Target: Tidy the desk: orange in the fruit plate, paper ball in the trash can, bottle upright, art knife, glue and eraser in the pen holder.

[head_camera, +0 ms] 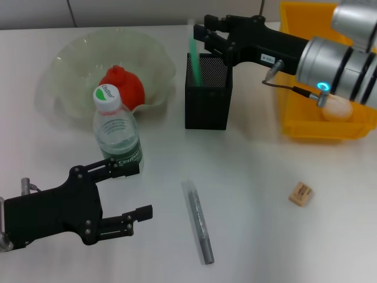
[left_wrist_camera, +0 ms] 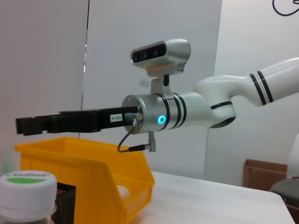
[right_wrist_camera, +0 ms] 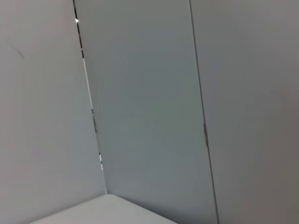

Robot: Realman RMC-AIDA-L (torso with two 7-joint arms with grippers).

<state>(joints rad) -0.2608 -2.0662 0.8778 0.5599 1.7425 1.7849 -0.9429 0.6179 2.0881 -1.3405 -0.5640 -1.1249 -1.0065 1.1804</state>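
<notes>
The step in hand looks like dropping the knife into the pen holder: in the head view the right gripper sits at the upper middle of the frame, just over the black mesh box, and the mint-green knife stands tilted with its lower end inside the box and its top at the fingertips. Whether those fingers grip the knife or have let it go I cannot tell; the tips blur together there. The left gripper, at the lower left, is wide open and holds nothing, its upper finger just beside the bottle, which already stands upright. The orange lies in the plate at the upper left, and the paper ball shows in the yellow bin at the right, half hidden by the arm. Left on the desk are the glue in the lower middle and the eraser to the lower right, well apart. Next, I judge, the right arm must clear the box and come down on one of these. The right wrist view shows only wall; the left wrist view shows the right arm, bin and bottle cap.
</notes>
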